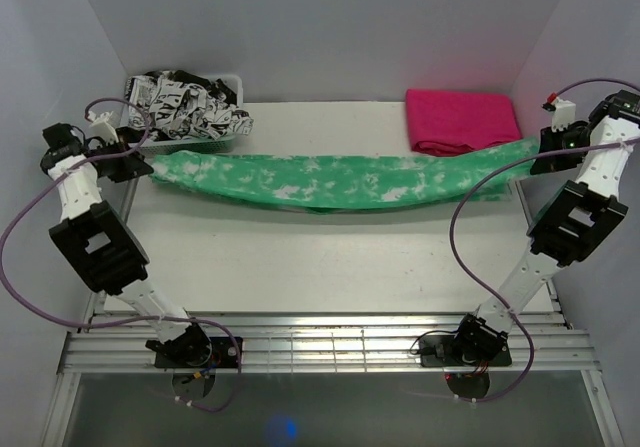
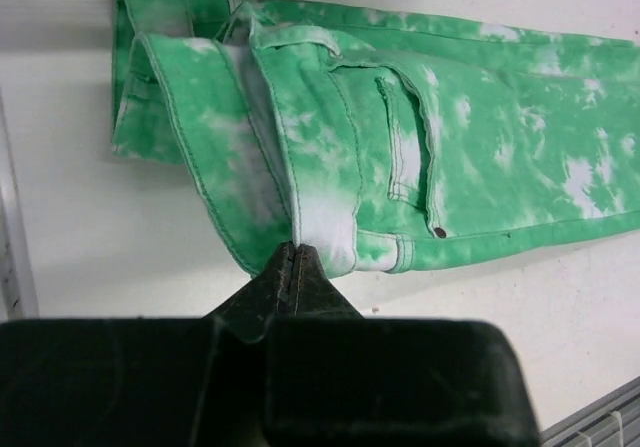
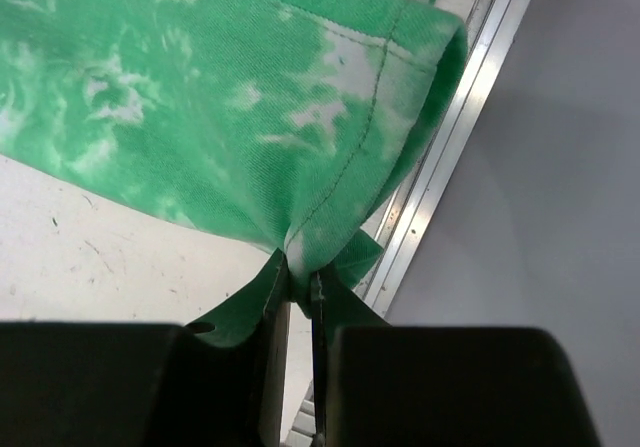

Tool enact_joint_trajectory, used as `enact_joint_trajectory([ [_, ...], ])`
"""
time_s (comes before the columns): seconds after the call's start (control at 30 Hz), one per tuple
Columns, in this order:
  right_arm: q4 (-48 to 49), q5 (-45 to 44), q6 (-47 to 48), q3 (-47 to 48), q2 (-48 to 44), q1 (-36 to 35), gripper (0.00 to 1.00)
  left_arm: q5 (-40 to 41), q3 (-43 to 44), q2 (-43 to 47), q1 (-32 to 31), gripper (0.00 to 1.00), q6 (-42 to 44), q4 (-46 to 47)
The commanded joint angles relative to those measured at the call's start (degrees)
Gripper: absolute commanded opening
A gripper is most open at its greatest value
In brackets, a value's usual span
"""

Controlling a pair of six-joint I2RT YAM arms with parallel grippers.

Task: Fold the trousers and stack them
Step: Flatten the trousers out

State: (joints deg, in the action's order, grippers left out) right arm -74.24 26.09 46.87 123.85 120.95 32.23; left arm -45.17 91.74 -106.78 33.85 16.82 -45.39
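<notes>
Green trousers (image 1: 330, 179) strung lengthwise across far side of table (image 1: 330, 267) — middle sagging. Left claw (image 2: 297, 255) pinched tight on waistband; right claw (image 3: 300, 275) clamped on bunched hem. Likely best: even tension, lower both ends together so cloth lands flat — then hem over to waistband, edges matched. Mind pink cloth (image 1: 462, 119) near right end.

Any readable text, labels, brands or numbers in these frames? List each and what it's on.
None readable.
The black-and-white patterned cloth in the bin has a busy print that might hold lettering, but it is too small and blurred to read.
The green trousers and the pink cloth show no legible label, brand or number.
</notes>
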Motion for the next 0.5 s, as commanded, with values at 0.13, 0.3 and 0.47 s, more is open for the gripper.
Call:
enact_joint_trajectory([
  [0.13, -0.2, -4.1, 10.8, -13.4, -13.6, 6.4, 0.08, -4.4, -10.9, 22.0, 10.9, 0.0, 14.9, -7.3],
  [0.3, -0.2, -8.9, 17.2, -26.4, -18.7, 9.3, 0.08, -1.6, -21.7, 31.9, 20.2, 0.0, 28.9, -15.3],
  [0.47, 4.2, -15.5, 20.7, -44.3, -22.4, 9.2, 0.15, 5.6, -32.6, 32.9, 26.7, 0.0, 37.2, -19.1],
])
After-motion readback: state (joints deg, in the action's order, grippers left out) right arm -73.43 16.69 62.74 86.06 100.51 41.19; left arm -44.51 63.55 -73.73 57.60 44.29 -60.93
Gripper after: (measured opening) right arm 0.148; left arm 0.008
